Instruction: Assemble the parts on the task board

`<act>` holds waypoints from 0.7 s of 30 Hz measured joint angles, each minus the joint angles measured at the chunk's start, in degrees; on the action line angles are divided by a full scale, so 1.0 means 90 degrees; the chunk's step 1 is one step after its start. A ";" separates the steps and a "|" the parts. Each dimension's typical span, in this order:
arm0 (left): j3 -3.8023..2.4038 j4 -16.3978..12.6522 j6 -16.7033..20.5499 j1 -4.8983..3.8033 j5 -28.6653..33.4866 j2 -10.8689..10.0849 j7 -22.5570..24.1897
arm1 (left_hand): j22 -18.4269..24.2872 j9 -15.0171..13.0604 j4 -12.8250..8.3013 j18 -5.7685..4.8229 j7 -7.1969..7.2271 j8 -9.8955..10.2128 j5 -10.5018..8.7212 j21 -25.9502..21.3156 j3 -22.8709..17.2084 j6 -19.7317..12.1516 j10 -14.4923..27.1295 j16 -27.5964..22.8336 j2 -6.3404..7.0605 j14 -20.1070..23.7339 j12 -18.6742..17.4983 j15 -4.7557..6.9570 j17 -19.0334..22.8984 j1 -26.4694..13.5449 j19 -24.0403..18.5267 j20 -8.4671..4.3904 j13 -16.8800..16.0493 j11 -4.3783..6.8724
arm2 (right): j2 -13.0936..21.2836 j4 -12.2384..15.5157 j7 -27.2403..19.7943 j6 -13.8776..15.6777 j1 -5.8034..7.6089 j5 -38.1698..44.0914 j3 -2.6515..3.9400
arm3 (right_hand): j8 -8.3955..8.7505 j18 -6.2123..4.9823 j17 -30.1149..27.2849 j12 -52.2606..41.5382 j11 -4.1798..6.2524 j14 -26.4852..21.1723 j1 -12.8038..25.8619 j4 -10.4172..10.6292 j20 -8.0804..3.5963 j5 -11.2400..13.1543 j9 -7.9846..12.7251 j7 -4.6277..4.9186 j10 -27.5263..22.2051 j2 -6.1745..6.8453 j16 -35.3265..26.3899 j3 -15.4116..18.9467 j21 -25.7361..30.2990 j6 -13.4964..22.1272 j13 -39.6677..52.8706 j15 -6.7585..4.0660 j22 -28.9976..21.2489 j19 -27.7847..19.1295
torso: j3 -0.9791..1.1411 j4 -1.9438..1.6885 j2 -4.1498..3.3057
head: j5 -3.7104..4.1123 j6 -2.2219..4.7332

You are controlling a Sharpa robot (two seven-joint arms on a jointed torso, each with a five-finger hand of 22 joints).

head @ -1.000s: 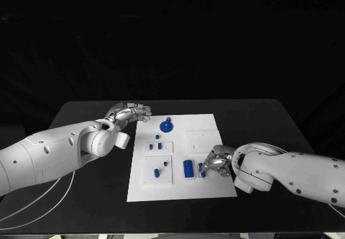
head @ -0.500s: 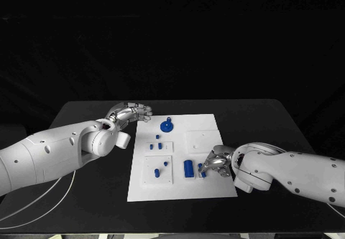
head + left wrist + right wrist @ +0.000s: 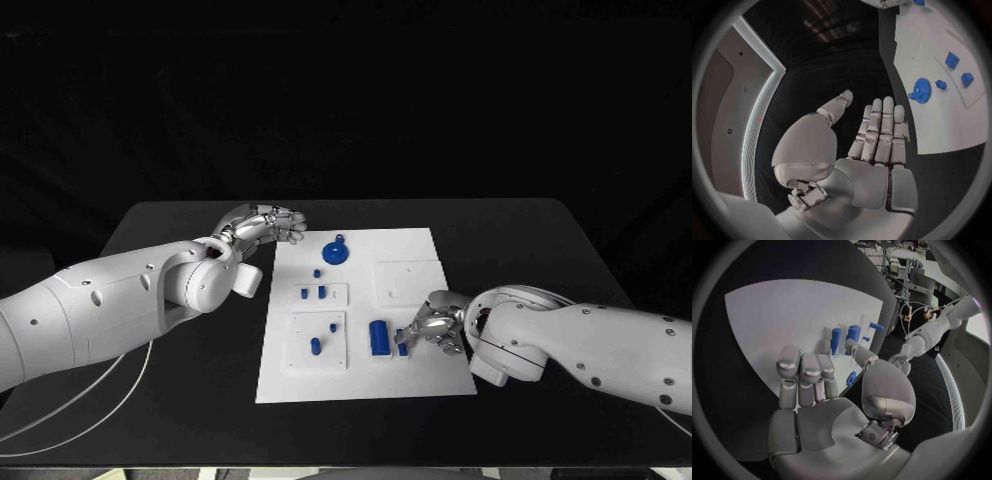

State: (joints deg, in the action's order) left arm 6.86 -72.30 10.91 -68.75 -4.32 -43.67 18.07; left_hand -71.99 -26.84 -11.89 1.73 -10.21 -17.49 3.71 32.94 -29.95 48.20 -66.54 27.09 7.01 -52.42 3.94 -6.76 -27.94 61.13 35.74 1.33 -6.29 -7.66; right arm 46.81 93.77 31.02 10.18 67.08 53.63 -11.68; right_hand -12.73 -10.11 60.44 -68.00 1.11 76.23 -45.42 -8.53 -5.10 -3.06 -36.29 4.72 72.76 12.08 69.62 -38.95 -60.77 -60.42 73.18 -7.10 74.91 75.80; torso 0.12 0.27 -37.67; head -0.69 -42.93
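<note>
The white task board [image 3: 411,375] lies mid-table with blue parts on it: a round knobbed part [image 3: 333,254] at the far end, small pieces [image 3: 312,293] in the middle, a peg [image 3: 315,346] and a tall block [image 3: 378,337] near the front. My right hand [image 3: 430,328] hovers over the board's right side, next to the tall block [image 3: 853,334]. Its thumb is at a small blue piece [image 3: 402,347], without pinching it. My left hand [image 3: 267,225] hovers off the board's far left corner, fingers straight, holding nothing. The round part [image 3: 921,91] shows beyond its fingertips.
Black table [image 3: 173,225] surrounds the board on all sides. A raised white block [image 3: 405,280] sits on the board's right half, just beyond my right hand. The left forearm [image 3: 130,300] stretches over the table's left side.
My right hand has edged slightly left near the small blue piece. The left hand has stayed where it was.
</note>
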 measured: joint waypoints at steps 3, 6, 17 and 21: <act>0.0000 -0.0001 0.0000 0.0000 0.0000 -0.0001 -0.0001 | 0.0000 0.0000 0.0000 0.0000 0.0000 0.0000 0.0000 0.0000 0.0000 0.0000 0.0000 0.0000 0.0000 0.0000 0.0000 0.0000 0.0000 0.0000 0.0000 0.0000 0.0001 0.0000 | 0.0011 0.0005 -0.0010 -0.0013 0.0000 -0.0002 0.0000 | 0.0016 0.0000 0.0000 0.0000 0.0022 -0.0020 0.0024 0.0031 -0.0009 0.0000 -0.0005 0.0010 -0.0023 0.0043 0.0000 0.0045 0.0024 0.0011 -0.0002 -0.0012 0.0000 -0.0017 | 0.0000 0.0000 0.0000 | -0.0001 -0.0008; 0.0000 0.0000 -0.0001 0.0000 -0.0001 -0.0004 -0.0002 | 0.0001 0.0000 0.0000 0.0000 0.0000 0.0000 0.0000 0.0000 0.0000 0.0000 0.0000 0.0000 0.0000 0.0000 0.0000 0.0000 0.0000 0.0000 0.0000 0.0000 0.0001 0.0000 | 0.0036 0.0021 -0.0034 -0.0044 0.0000 -0.0006 0.0001 | 0.0016 0.0000 0.0000 0.0000 0.0012 -0.0032 -0.0013 0.0006 -0.0039 0.0000 -0.0007 0.0011 -0.0033 0.0080 0.0000 0.0079 0.0024 0.0012 -0.0005 -0.0018 0.0000 -0.0009 | 0.0000 -0.0001 0.0000 | -0.0001 -0.0010; 0.0000 0.0001 -0.0002 0.0000 -0.0002 -0.0006 -0.0005 | -0.0005 -0.0001 0.0000 0.0000 0.0000 0.0000 0.0000 0.0000 0.0000 0.0000 0.0000 0.0000 0.0000 0.0000 0.0000 0.0000 -0.0006 0.0000 0.0000 0.0000 0.0000 0.0000 | 0.0194 0.0106 -0.0185 -0.0356 -0.0002 -0.0015 -0.0001 | 0.0017 0.0002 0.0005 -0.0001 0.0012 -0.0035 -0.0565 -0.0451 -0.0083 0.0000 -0.0033 0.0020 -0.0039 0.0071 0.0000 0.0287 0.0024 0.0022 -0.0005 -0.0015 0.0000 -0.0033 | 0.0001 0.0002 0.0002 | -0.0005 0.0000; 0.0000 0.0001 -0.0002 0.0000 -0.0002 -0.0009 -0.0006 | -0.0005 -0.0001 0.0000 0.0000 0.0000 0.0000 0.0000 0.0000 0.0000 0.0000 0.0000 0.0000 0.0000 0.0000 0.0000 0.0000 -0.0006 0.0000 0.0000 0.0000 0.0000 0.0000 | 0.0215 0.0107 -0.0205 -0.0459 -0.0003 -0.0011 -0.0008 | 0.0017 0.0001 0.0006 -0.0001 0.0012 -0.0036 -0.0638 -0.0563 -0.0083 0.0000 -0.0032 0.0024 -0.0055 0.0067 0.0000 0.0328 0.0024 0.0026 -0.0005 -0.0014 0.0000 -0.0033 | 0.0002 0.0004 0.0003 | -0.0007 0.0002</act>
State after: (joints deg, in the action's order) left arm 6.86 -72.28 10.89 -68.75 -4.33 -43.75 18.02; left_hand -72.03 -26.84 -11.89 1.73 -10.21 -17.48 3.71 32.94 -29.95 48.20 -66.54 27.09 7.01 -52.42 3.94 -6.76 -27.99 61.13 35.74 1.33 -6.29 -7.67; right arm 48.74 94.73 29.18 6.05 67.06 53.53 -11.75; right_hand -12.59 -10.10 60.49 -68.01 1.22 75.91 -51.17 -13.60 -5.85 -3.06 -36.59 4.94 72.26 12.67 69.62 -36.00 -60.56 -60.19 73.13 -7.23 74.91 75.51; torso 0.13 0.31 -37.64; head -0.75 -42.92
